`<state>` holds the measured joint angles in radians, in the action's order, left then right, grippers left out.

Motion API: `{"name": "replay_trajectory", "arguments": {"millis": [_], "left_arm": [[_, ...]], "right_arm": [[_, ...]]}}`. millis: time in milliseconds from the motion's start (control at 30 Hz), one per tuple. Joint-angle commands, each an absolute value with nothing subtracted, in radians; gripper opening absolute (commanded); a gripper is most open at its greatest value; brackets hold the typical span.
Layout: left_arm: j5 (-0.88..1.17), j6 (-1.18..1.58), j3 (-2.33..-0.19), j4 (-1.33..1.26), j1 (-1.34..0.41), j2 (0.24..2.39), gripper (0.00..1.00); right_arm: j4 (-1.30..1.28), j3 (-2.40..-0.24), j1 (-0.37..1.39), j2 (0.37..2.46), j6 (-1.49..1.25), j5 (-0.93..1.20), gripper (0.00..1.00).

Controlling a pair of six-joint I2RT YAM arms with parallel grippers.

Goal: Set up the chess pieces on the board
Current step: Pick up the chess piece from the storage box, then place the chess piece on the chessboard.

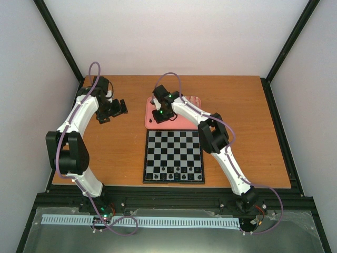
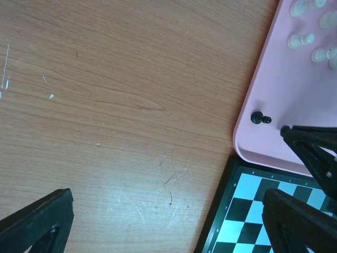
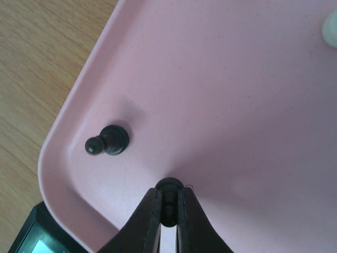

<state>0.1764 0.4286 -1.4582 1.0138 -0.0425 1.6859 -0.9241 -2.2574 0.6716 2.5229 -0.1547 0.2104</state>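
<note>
Only the board's (image 1: 174,145) two near rows were partly set; a piece (image 3: 169,185) was pinched in the tray (image 3: 237,105) by the right gripper (image 3: 169,199), the left gripper (image 1: 114,112) held open.

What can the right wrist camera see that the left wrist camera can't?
Only the right wrist view shows the right pincer squeezing a black chess piece between its tips. Only the left wrist view shows the left pincer wide open over the scratched table, plus a cluster of white pieces. Both show the pink tray, the loose black pawn near its corner, and a corner of the board.
</note>
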Motion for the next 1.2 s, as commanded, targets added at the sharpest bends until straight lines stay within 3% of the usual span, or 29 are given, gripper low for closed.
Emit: {"name": "replay_trajectory", "arguments": {"millis": [0,267,567,1167], "left_arm": [[0.184,0.411,-1.496,1.023,-0.048,1.676,1.00],[0.185,0.411,-1.495,1.020,-0.048,1.669,1.00],[0.191,0.425,-1.451,1.010,-0.048,1.653,1.00],[0.194,0.423,-1.409,1.003,-0.048,1.591,1.00]], "right_arm": [[-0.932,-2.156,0.701,2.331,-0.130,0.174,0.03],[-0.973,-1.873,0.862,2.075,-0.132,0.132,0.03],[-0.937,-1.585,1.030,1.920,-0.215,0.143,0.04],[-0.932,-1.518,1.148,1.967,-0.268,0.144,0.04]]}}
